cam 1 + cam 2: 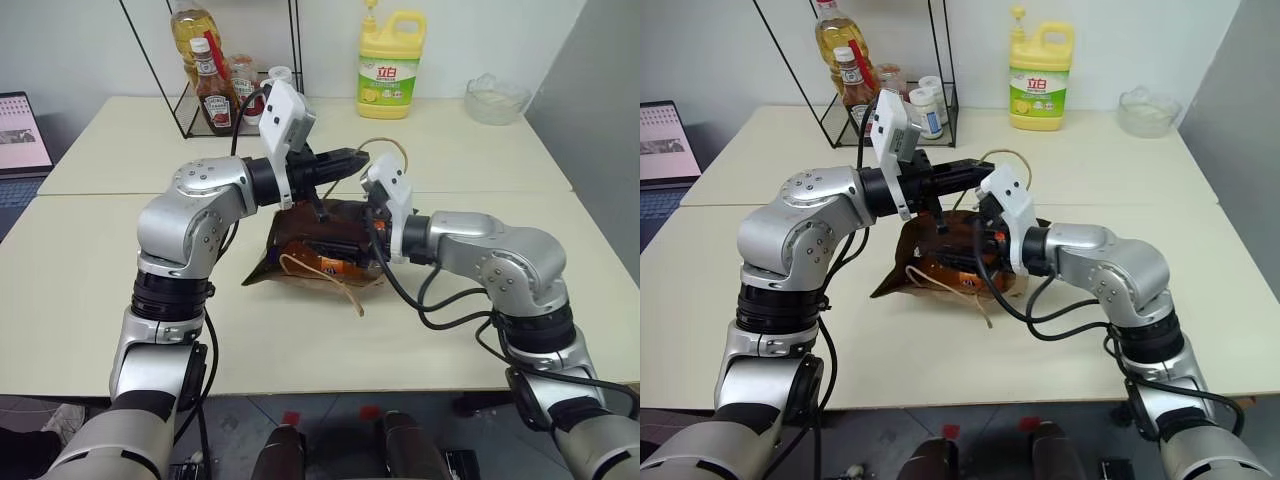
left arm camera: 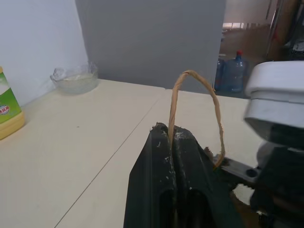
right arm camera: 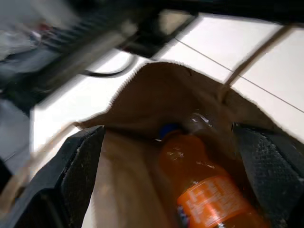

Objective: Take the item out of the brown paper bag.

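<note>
Looking down over both arms, we see the brown paper bag [image 1: 318,250] lying near the centre of the frame on the pale bench [image 1: 90,290], its mouth lifted open. Our left gripper [image 2: 173,135] is clenched on one tan cord handle [image 2: 194,76], which loops up above the fingertips in the left wrist view; in the head views this gripper sits just above the bag's upper edge, pointing toward the right of the frame. Our right gripper [image 3: 168,142] is spread wide at the bag's mouth, grasping nothing, with one black finger [image 3: 76,166] at each side of the opening. Between those fingers, inside the bag, lies the item [image 3: 199,185], an orange drink bottle with a blue cap, resting on its side with the cap pointing deeper into the bag. A second handle [image 1: 325,275] trails loose across the bag's front. At the upper centre stands a yellow detergent jug [image 1: 390,65], with a wire rack of bottles [image 1: 215,80] at the upper left.
</note>
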Controlling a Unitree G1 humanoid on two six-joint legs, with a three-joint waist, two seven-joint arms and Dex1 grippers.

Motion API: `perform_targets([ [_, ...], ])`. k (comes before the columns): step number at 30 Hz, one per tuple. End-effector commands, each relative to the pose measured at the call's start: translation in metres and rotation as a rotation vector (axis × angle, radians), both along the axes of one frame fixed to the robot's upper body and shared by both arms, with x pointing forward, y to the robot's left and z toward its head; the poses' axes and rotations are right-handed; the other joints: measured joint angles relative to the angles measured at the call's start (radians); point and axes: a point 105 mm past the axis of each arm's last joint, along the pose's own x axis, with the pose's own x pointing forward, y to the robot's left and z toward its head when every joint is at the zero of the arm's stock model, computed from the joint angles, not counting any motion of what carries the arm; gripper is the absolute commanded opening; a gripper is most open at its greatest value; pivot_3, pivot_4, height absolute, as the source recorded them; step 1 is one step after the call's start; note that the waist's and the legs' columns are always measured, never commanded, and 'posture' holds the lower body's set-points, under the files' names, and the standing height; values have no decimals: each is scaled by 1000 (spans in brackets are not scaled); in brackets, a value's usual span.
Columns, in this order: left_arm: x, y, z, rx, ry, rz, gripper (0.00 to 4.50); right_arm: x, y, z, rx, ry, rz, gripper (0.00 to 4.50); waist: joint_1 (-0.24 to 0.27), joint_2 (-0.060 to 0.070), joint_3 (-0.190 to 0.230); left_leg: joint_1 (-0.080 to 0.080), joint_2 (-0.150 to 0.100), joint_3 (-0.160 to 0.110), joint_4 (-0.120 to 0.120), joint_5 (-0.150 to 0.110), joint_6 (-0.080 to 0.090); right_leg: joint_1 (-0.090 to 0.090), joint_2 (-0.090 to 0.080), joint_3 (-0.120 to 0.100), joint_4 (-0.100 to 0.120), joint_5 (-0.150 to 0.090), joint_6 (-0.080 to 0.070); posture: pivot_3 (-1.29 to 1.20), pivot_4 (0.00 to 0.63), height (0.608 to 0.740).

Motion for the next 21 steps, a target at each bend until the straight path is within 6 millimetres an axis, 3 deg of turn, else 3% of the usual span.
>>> perform_targets([
  [1,-10,0,17,-31,-64,-21,0,-2,2,-10,-192,-210,28,4489,0,0,0,0,0,0,0,0,0,0,0,0,0,0,0,0,150,740],
  [13,-10,0,17,-50,-55,-16,0,0,-5,-45,-487,-416,154,4489,-3,0,0,0,0,0,0,0,0,0,0,0,0,0,0,0,150,740],
  [17,-9,0,17,-54,-53,-14,0,-7,-3,-56,-574,-460,255,4489,-3,0,0,0,0,0,0,0,0,0,0,0,0,0,0,0,150,740],
  [21,-10,0,16,-58,-50,-11,0,-2,4,-65,-628,-478,277,4489,-3,0,0,1,0,0,0,0,0,0,0,0,0,0,0,0,150,740],
])
